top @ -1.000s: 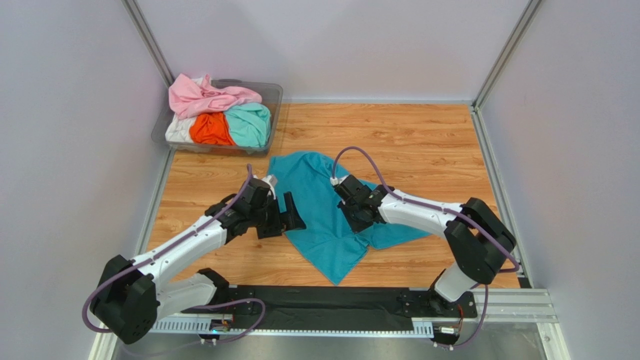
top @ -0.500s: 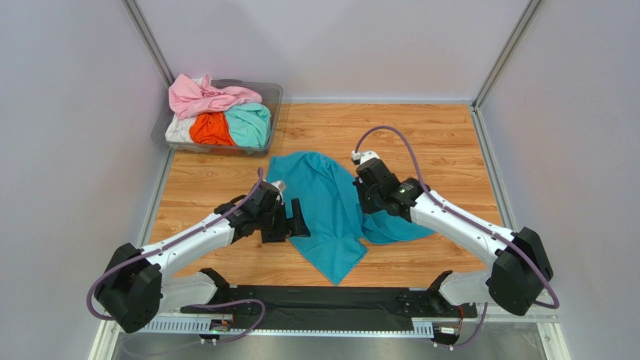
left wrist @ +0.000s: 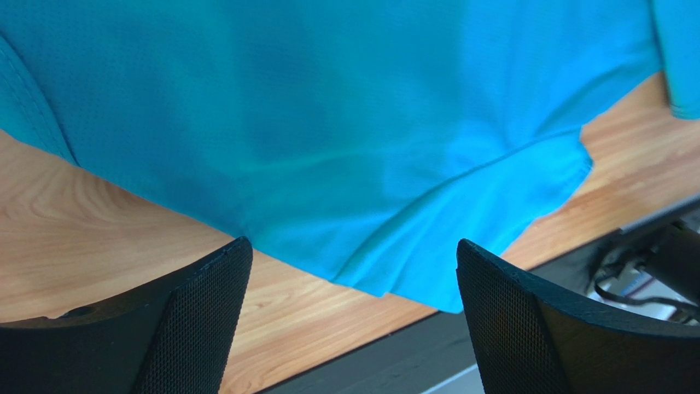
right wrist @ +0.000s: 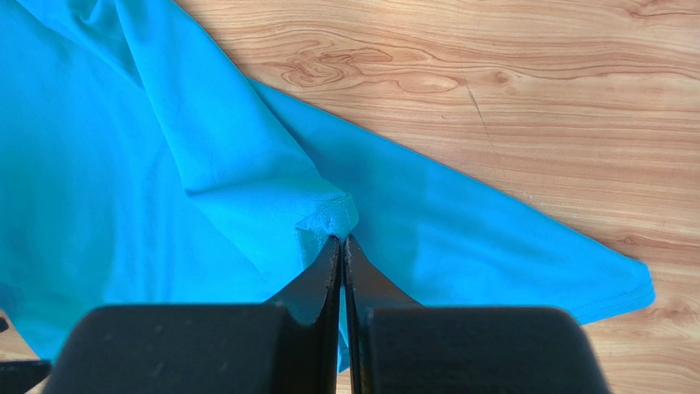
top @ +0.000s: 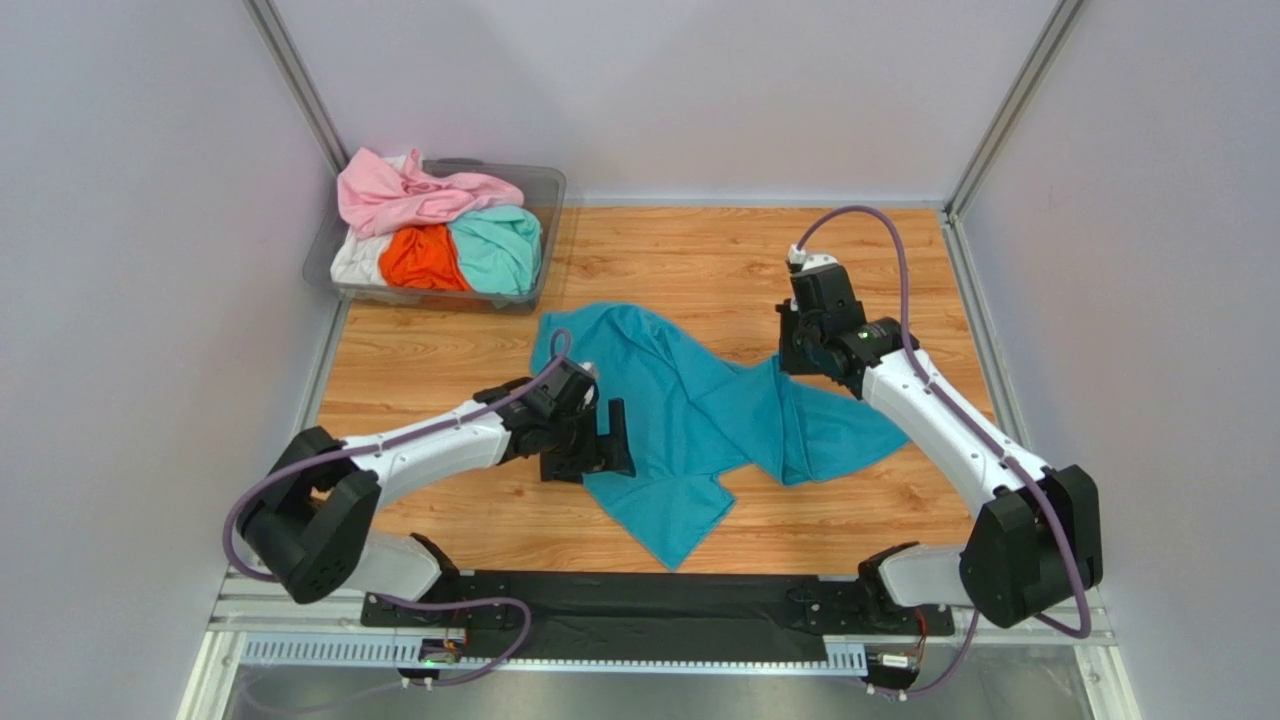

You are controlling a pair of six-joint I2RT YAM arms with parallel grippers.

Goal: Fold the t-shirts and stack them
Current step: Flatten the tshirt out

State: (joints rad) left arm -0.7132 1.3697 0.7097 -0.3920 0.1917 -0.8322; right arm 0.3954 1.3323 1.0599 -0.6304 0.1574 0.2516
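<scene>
A teal-blue t-shirt (top: 676, 428) lies crumpled on the wooden table. My right gripper (top: 792, 365) is shut on a pinched fold of it at its right side; the right wrist view shows the jaws closed on that fold (right wrist: 341, 240) with teal cloth (right wrist: 123, 164) spreading left. My left gripper (top: 609, 446) stands open at the shirt's left edge, low over the table. In the left wrist view the wide-apart fingers (left wrist: 205, 304) frame the shirt's hem (left wrist: 329, 123) with nothing between them. Pink (top: 406, 192), orange (top: 421, 258), mint green (top: 501, 248) and white (top: 353, 263) t-shirts sit bunched in the tub.
The clear plastic tub (top: 550, 183) stands at the back left corner. A black rail (top: 646, 608) with the arm bases runs along the near edge. Metal frame posts and grey walls close in the left, right and back sides.
My right gripper closed on the teal shirt and has moved right and toward the back, drawing cloth out with it. My left gripper has kept to the shirt's left edge, staying open.
</scene>
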